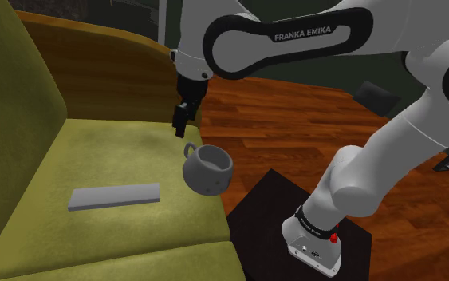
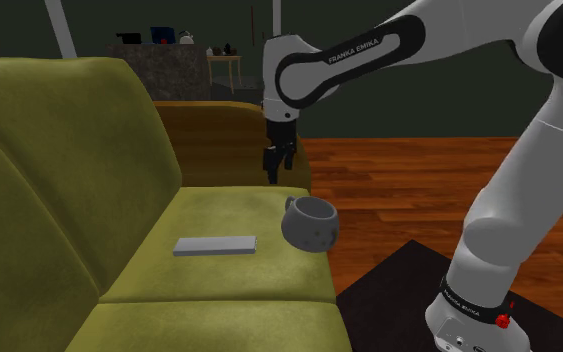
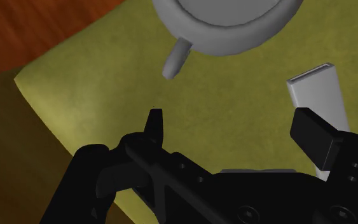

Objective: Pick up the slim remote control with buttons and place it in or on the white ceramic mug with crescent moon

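Mug (image 1: 207, 169) at sofa (image 1: 111, 148) edge, remote (image 1: 114, 195) mid-cushion, apart.

Olive sofa seat (image 1: 119, 152) below my jaws carries two items: a grey mug (image 1: 206, 169) at its edge, just ahead of them, and a flat grey remote (image 1: 113, 196) off past one finger.

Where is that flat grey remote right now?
The remote lies flat on the olive sofa seat, toward the shoulder view's left of the grey mug and apart from it; the open end effector hangs above, nearer the mug.
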You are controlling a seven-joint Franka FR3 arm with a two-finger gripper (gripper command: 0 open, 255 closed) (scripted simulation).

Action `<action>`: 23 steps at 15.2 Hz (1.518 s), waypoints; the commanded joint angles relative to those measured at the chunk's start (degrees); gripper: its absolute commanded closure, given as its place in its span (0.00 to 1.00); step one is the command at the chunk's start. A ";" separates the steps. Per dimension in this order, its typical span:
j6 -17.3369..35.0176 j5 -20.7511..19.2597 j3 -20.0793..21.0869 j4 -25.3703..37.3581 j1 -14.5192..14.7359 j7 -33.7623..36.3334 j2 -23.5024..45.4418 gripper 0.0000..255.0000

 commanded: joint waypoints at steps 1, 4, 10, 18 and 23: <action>1.44 -0.62 1.35 2.03 0.78 0.51 3.91 0.00; 2.94 -1.79 3.19 5.04 2.09 1.38 9.17 0.00; 4.86 -5.23 6.17 12.12 5.40 3.35 19.97 0.00; 5.87 -10.12 7.98 21.73 10.86 5.30 32.95 0.00; 9.10 -11.05 7.56 20.04 11.18 5.90 34.64 0.00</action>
